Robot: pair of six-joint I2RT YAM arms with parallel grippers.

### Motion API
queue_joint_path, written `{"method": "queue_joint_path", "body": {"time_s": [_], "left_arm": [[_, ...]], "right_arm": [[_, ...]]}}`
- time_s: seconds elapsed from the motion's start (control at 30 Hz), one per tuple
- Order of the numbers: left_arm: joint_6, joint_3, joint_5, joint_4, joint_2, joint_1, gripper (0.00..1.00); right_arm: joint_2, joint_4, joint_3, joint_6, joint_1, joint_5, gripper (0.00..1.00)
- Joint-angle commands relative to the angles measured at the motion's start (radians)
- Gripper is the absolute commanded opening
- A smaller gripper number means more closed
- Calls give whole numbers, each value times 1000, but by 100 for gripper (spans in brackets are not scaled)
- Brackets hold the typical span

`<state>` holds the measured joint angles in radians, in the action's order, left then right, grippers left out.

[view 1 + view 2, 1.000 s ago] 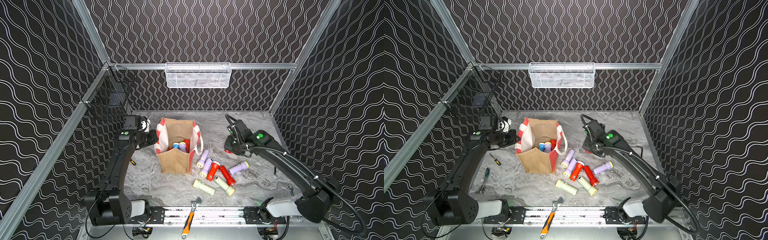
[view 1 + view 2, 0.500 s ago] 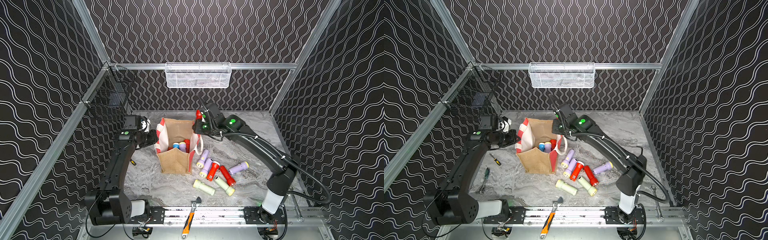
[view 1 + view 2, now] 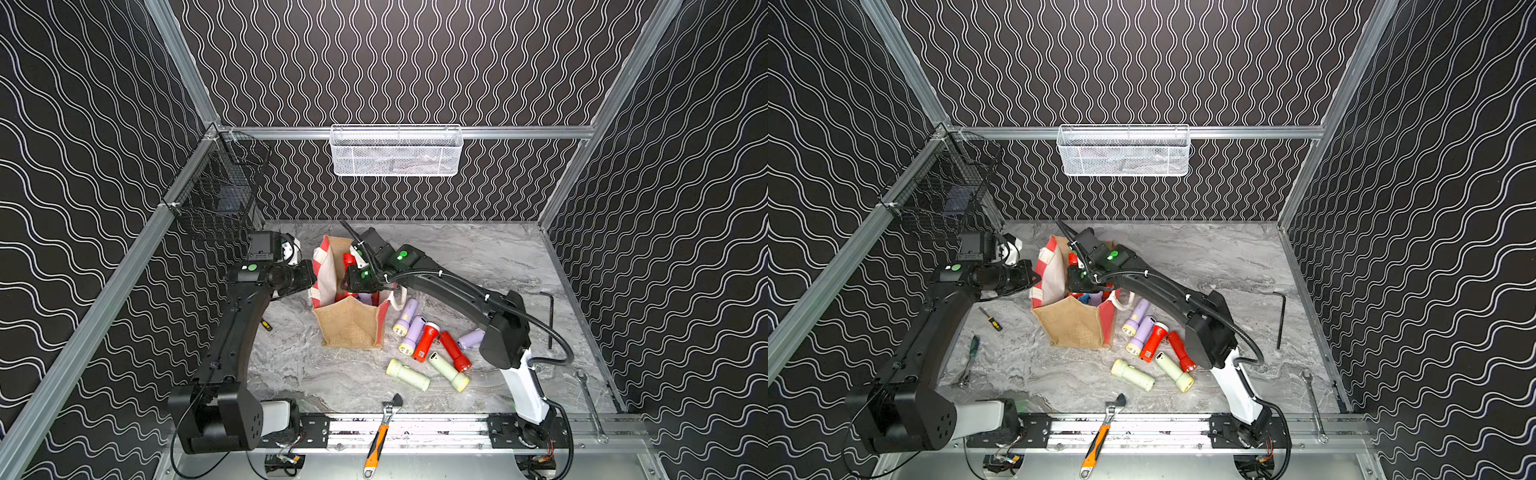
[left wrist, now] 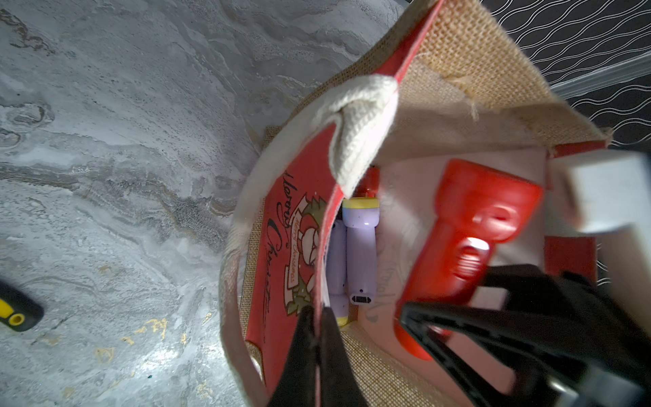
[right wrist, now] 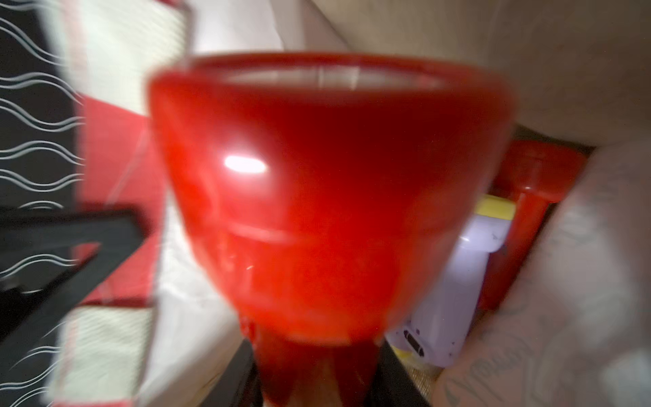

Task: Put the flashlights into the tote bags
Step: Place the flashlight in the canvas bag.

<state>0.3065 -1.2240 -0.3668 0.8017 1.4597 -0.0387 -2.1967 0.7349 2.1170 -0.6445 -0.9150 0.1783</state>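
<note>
– Over the bag's mouth, what do you record?

– Right gripper [image 4: 454,299] clamped on the red flashlight [image 4: 468,218] by its handle, inside the opening. Left gripper [image 4: 317,315] pinched tight on the red side panel of the tote bag [image 3: 351,328] (bracing the mouth open, I judge).

– Recommendation?

– Lower it beside the lilac flashlights [image 4: 361,253] on the bottom, let go low, and lift out clear of the rope handle [image 4: 355,116]. Several flashlights [image 3: 423,343] lie on the table [image 3: 332,386] just beside the bag.

I get both top views looking down from high at the front onto the tote bag [image 3: 351,324] and its surroundings. My wrist cameras sit close, left at its rim, right over its mouth, sharing its interior.
</note>
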Motion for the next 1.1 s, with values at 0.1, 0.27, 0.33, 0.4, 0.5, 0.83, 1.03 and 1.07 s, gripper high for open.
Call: {"method": "queue_joint_path", "body": {"time_s": [0.1, 0.27, 0.33, 0.4, 0.5, 0.83, 1.03, 1.07], "left_arm": [[-21, 2, -2, -20, 4, 0, 5], [-21, 1, -3, -21, 5, -1, 5], [-22, 1, -3, -21, 8, 0, 5], [-20, 1, -4, -21, 7, 0, 5], [-21, 3, -3, -20, 5, 0, 5], [-23, 3, -1, -19, 5, 0, 5], [-21, 4, 3, -21, 5, 0, 5], [-22, 3, 2, -20, 4, 0, 5]], "right_arm": [[-69, 47, 30, -11, -2, 74, 38], [-124, 82, 19, -29, -1, 88, 38], [-143, 89, 12, -39, 1, 104, 38], [-166, 101, 19, -51, 6, 121, 39], [-189, 106, 19, -63, 17, 150, 39], [-201, 102, 12, -80, 33, 193, 54], [-167, 89, 47, -66, 42, 198, 56], [-159, 94, 61, -59, 44, 195, 57]]}}
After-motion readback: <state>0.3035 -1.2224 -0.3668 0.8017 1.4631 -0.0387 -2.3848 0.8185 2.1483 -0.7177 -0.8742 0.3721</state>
